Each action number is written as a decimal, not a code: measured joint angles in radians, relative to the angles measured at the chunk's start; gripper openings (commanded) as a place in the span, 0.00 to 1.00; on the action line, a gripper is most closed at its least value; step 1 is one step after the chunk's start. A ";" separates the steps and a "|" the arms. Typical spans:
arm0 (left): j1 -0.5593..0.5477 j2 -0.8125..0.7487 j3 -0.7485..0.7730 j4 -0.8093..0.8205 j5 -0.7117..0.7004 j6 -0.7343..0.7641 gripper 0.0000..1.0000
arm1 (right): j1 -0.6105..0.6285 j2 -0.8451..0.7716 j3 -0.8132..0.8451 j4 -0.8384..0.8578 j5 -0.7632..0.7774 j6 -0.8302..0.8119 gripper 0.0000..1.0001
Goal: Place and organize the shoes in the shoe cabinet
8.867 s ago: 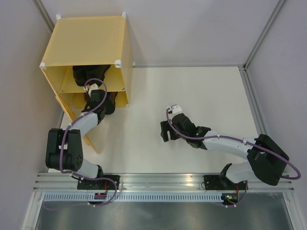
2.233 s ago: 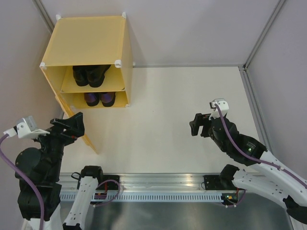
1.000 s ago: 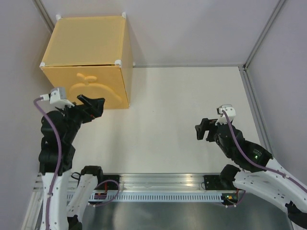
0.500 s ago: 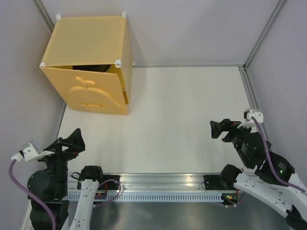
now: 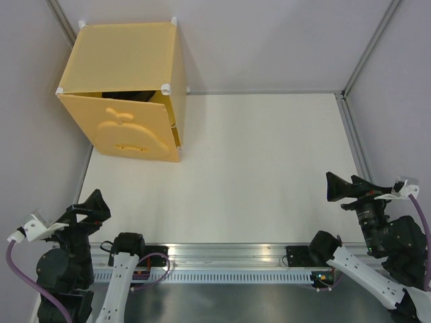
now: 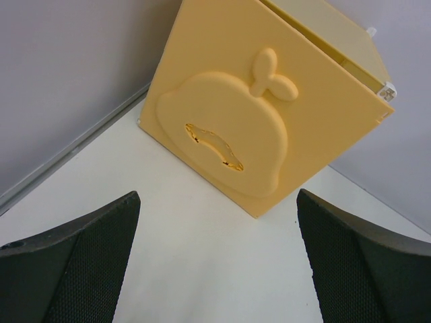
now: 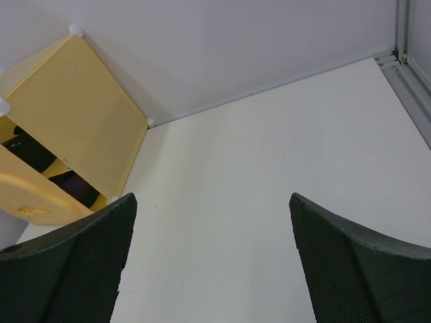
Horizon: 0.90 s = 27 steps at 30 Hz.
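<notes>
The yellow-orange shoe cabinet sits on the white counter, tucked close to two grey walls, with white connectors at its corners. Its door is embossed with an apple shape and cut with a slot handle. The door hangs ajar: one edge stands a little away from the cabinet's front, leaving a narrow gap.

Through that gap the shoes show inside the cabinet. There is a black one on the upper level and a dark, purple-tinged one below it, with the yellow inner shelf between them. How many shoes are in there I can't tell from here.

The left fingers are spread wide and hold nothing. They hover well apart from the cabinet, out in front of its door and pointed at it. The right fingers are spread wide too, with nothing between them. They are far off to the cabinet's right, raised above the counter.
</notes>
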 measured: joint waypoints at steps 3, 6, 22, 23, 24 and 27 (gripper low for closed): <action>-0.006 -0.002 0.000 -0.002 -0.012 0.002 1.00 | 0.000 -0.020 -0.011 0.009 0.010 -0.005 0.98; -0.010 -0.006 -0.003 -0.002 -0.017 0.002 1.00 | 0.000 -0.019 -0.025 0.009 0.016 -0.005 0.98; -0.020 -0.030 -0.039 -0.005 -0.021 0.008 1.00 | 0.000 -0.049 -0.044 0.008 0.017 -0.003 0.98; -0.020 -0.034 -0.039 -0.005 -0.023 0.007 1.00 | 0.000 -0.055 -0.044 0.008 0.017 -0.003 0.98; -0.020 -0.039 -0.039 -0.006 -0.026 0.006 1.00 | 0.000 -0.060 -0.044 0.008 0.017 -0.003 0.98; -0.021 -0.051 -0.035 -0.010 -0.046 0.006 1.00 | 0.000 -0.064 -0.045 0.008 0.017 -0.003 0.98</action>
